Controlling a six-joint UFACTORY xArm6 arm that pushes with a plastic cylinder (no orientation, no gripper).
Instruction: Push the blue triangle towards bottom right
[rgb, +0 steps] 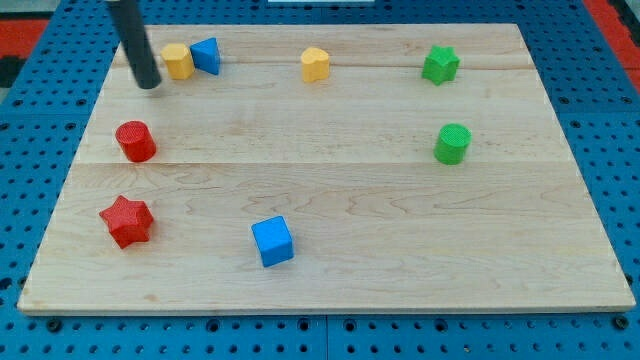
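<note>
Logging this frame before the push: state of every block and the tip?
my tip: left of yellow block, not touching
blue triangle: touching yellow block's right side
yellow block: at board's top left
yellow pentagon-like block: alone
green star: alone
green cylinder: upright
red cylinder: upright
red star: flat
blue cube: alone

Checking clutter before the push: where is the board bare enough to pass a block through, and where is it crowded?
Bare: the middle, bordered by the yellow block, green cylinder, blue cube and red cylinder; also the bottom right. Crowded: the top left, where my tip sits beside a yellow block touching the blue triangle.
</note>
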